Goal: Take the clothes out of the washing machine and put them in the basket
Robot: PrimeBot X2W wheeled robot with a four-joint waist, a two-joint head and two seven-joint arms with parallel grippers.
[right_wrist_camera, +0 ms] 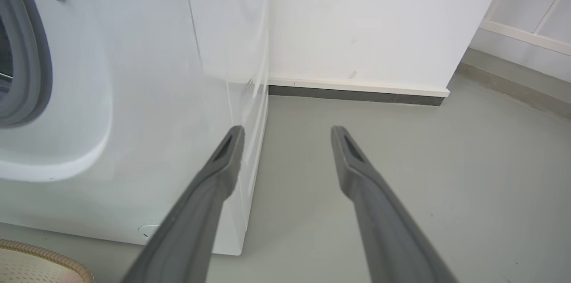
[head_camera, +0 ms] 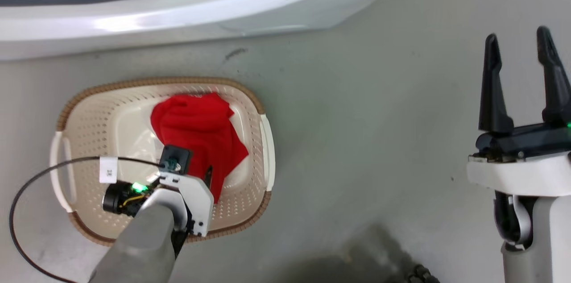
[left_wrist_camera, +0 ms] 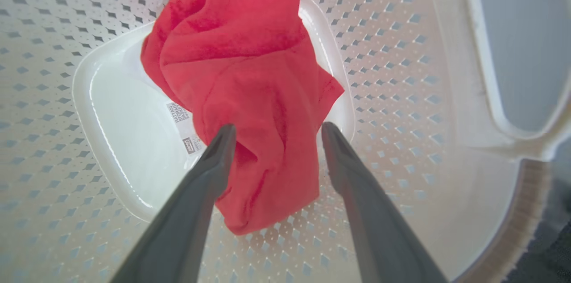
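One plain red garment of the clothes [head_camera: 196, 126] lies crumpled in the cream basket [head_camera: 178, 81] with the brown rim, on the floor in front of the washing machine [head_camera: 178, 10]. My left gripper [left_wrist_camera: 277, 131] hangs over the basket, open, its two fingers straddling the garment [left_wrist_camera: 241, 64] from above without pinching it. The basket's perforated wall [left_wrist_camera: 401, 51] surrounds the cloth. My right gripper [head_camera: 517, 35] is open and holds nothing, well to the right of the basket. In the right wrist view it [right_wrist_camera: 287, 129] points at the machine's lower front corner [right_wrist_camera: 156, 95].
A grey rubber ring [right_wrist_camera: 26, 51] of the machine's opening shows at the left edge. A black cable [head_camera: 26, 185] loops from my left wrist over the basket's left side. Grey floor [head_camera: 366, 140] stretches between basket and right arm. A white wall with skirting [right_wrist_camera: 357, 91] stands beside the machine.
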